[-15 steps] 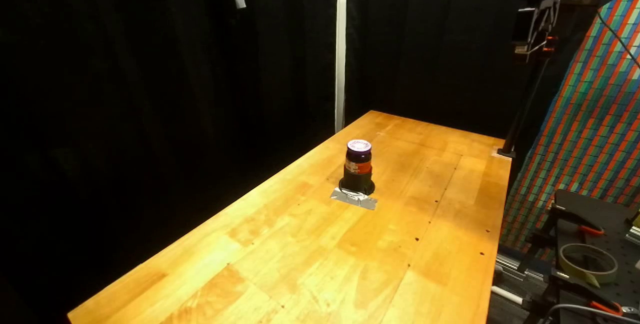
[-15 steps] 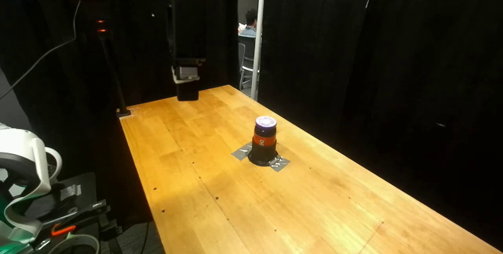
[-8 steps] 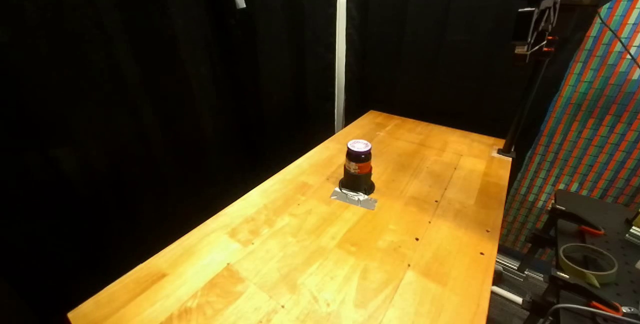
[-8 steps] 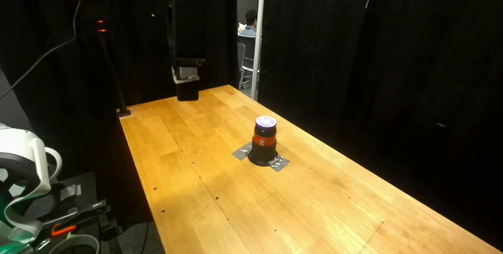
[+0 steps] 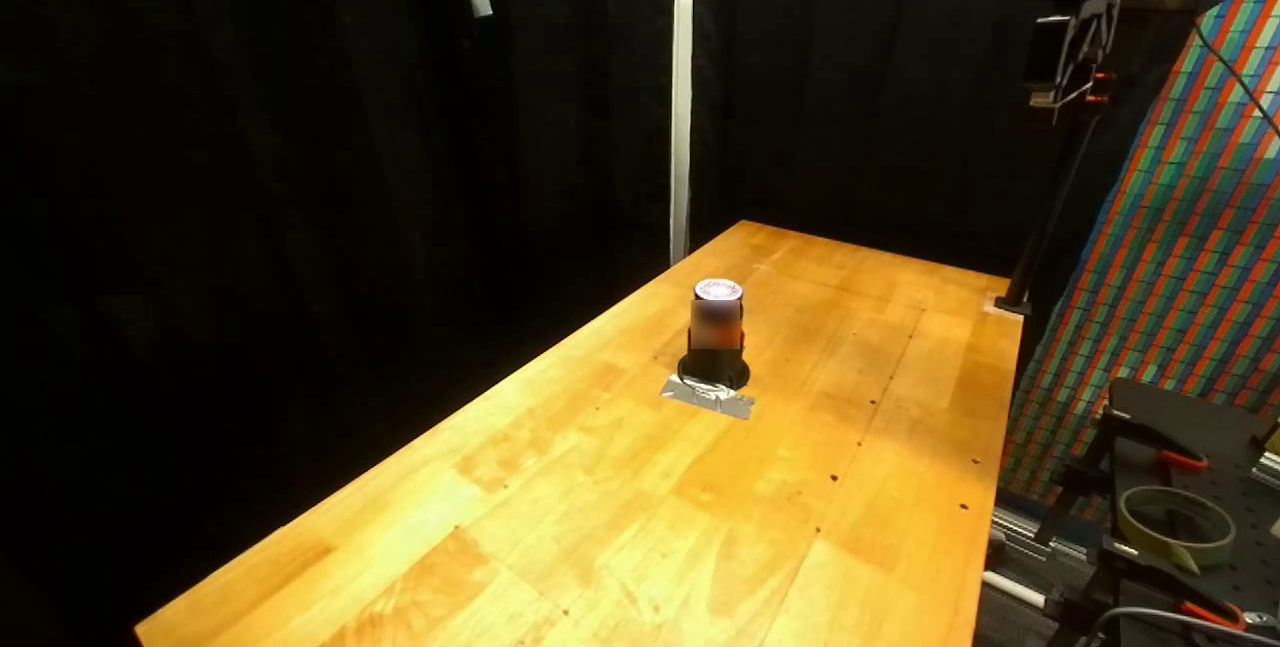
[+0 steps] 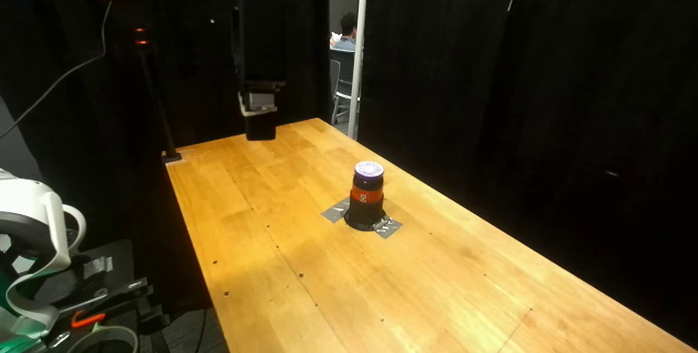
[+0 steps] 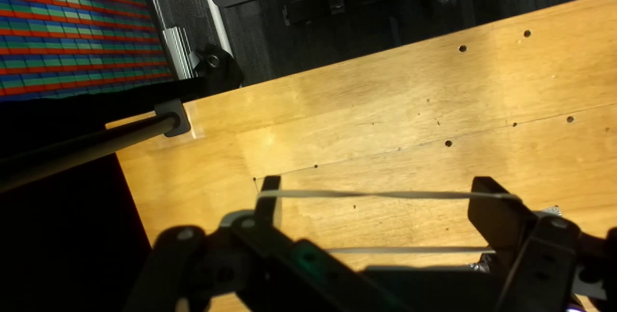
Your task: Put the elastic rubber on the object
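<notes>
The gripper (image 7: pixel 378 192) was spread wide, the elastic rubber (image 7: pixel 409 195) stretched around both its fingers (image 7: pixel 501 215), two pale strands spanning the gap in the wrist view. The gripper hung above the wooden table (image 6: pixel 452 282). Apart from it, the object (image 6: pixel 367 196) — dark, orange-banded, pale on top — stood upright on that table in both exterior views, grey tape (image 6: pixel 389 228) at its foot. Black curtains (image 6: pixel 436 69) hung beyond.

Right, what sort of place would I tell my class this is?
Probably a robotics lab or similar test space: black curtains hang behind a wooden table, the upright object on it looks taped in place, and a robot's tool holds an elastic rubber stretched.
</notes>
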Available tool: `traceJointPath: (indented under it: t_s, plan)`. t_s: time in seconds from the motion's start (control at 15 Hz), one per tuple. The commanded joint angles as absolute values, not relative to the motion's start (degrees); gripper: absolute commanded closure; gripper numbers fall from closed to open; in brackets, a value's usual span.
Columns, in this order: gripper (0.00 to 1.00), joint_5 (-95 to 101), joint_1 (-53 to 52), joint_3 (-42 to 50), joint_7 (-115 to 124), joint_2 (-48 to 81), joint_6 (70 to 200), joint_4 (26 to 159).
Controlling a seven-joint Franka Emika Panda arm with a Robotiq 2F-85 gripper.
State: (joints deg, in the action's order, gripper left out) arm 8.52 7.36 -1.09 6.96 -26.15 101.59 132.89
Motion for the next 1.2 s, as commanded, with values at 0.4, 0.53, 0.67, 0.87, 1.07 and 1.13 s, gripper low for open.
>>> traceJointPath:
  t_s: [0.4, 0.53, 0.67, 0.87, 1.07, 1.13]
  plan:
    - [0.0, 8.9, 6.3, -0.2, 7.3, -26.1, 101.4, 132.8]
    - [0.0, 8.9, 6.3, -0.2, 7.3, -26.1, 101.4, 132.8]
    - [0.0, 8.9, 6.3, -0.2, 7.3, -26.1, 101.4, 132.8]
    - [0.0, 6.0, 3.9, -2.2, 8.9, -22.7, 104.1, 130.9]
    - [0.0, 2.0, 0.4, -4.6, 10.8, -14.4, 109.6, 126.8]
    - [0.0, 0.8, -0.6, -5.2, 11.2, -11.6, 111.2, 125.2]
